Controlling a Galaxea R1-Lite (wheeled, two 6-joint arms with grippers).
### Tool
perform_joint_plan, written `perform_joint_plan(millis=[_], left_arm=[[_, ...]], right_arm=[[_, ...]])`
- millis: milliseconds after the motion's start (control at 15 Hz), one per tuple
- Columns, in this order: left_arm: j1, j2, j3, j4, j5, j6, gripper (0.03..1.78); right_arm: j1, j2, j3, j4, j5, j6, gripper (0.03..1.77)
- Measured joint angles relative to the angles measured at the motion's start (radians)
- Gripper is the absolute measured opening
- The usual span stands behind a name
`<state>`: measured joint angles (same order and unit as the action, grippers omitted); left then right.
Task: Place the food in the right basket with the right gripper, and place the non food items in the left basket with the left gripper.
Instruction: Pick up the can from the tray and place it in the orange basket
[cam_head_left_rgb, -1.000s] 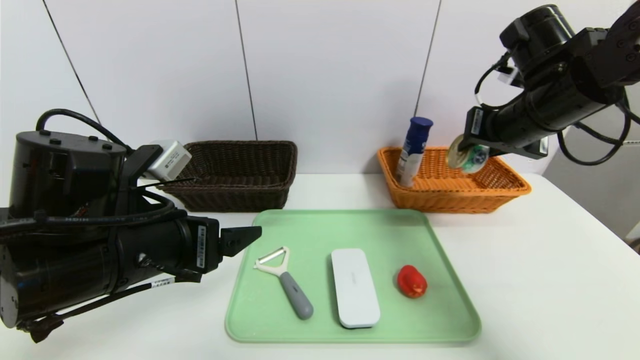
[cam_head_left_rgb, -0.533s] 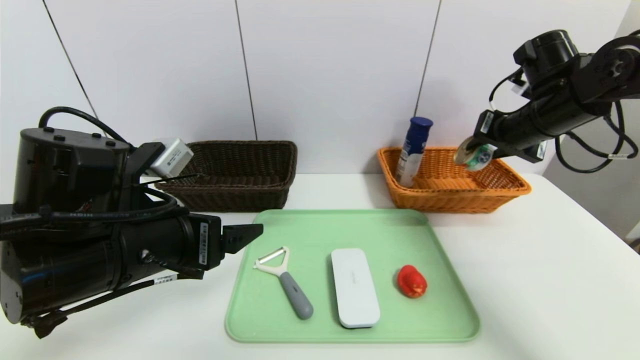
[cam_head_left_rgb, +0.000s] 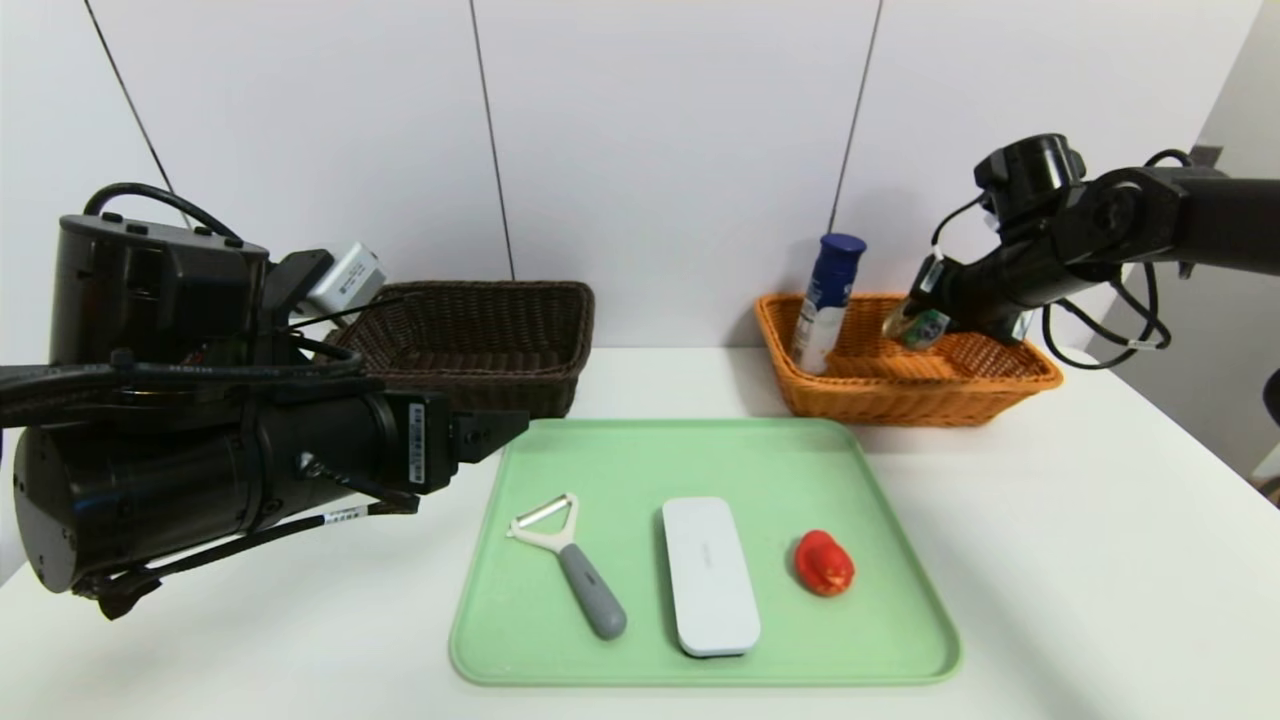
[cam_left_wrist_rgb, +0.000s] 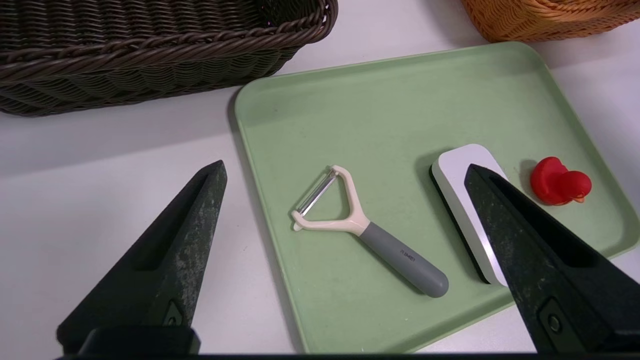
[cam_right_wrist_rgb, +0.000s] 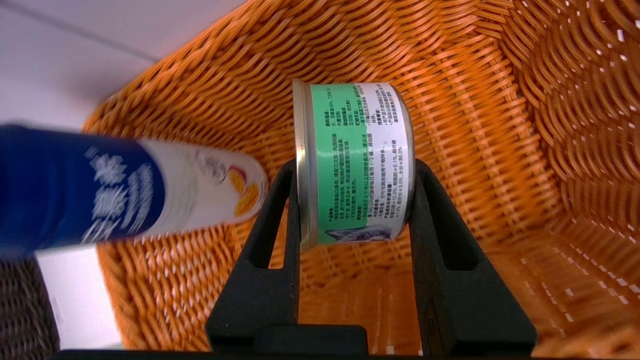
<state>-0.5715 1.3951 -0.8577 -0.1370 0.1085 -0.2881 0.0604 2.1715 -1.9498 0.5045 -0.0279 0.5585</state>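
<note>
My right gripper (cam_head_left_rgb: 918, 322) is shut on a small tin can (cam_right_wrist_rgb: 355, 160) with a green and white label, held inside the orange-tan right basket (cam_head_left_rgb: 1000, 385) above its floor. A dark-blue bottle (cam_head_left_rgb: 826, 300) stands leaning in that basket's near-left corner. My left gripper (cam_left_wrist_rgb: 345, 172) hangs open over the tray's left edge, nothing between its fingers. The white peeler (cam_head_left_rgb: 570, 560) with grey handle, the flat white case (cam_head_left_rgb: 708, 575) and the small red object (cam_head_left_rgb: 823, 563) lie on the green tray (cam_head_left_rgb: 620, 455). The dark brown left basket (cam_head_left_rgb: 470, 345) sits at the back left.
The tray lies on a white table (cam_head_left_rgb: 1080, 580), with both baskets behind it against a white wall. The table's right edge shows at the far right. Cables loop off the right arm over the basket's right end.
My right gripper has carried the can down and farther back, from above the orange basket's rim into the basket. The left arm has drifted slightly up and right.
</note>
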Motion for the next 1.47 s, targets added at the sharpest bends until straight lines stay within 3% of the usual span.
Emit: perform_joint_plan(millis=[467,933,1133,1467], left_arm=[[0.006,0.01,-0.001,0.001,-0.002,-0.001,1.69],[0.006,0.009,0.0,0.001,-0.001,0.0,1.69],[0.005,0.009,0.0,-0.003,0.004,0.0,1.69],[0.005,0.012,0.001,-0.034,0.003,0.006,1.69]], right_arm=[[-0.005,0.062,-0.002,-0.034,-0.001,0.012,0.62],[-0.002,0.068,-0.001,-0.024,-0.02,0.001,1.23],[-0.002,0.054,0.0,0.004,-0.051,-0.042,1.39],[0.0,-0.027,0.0,0.001,-0.055,-0.087,1.54]])
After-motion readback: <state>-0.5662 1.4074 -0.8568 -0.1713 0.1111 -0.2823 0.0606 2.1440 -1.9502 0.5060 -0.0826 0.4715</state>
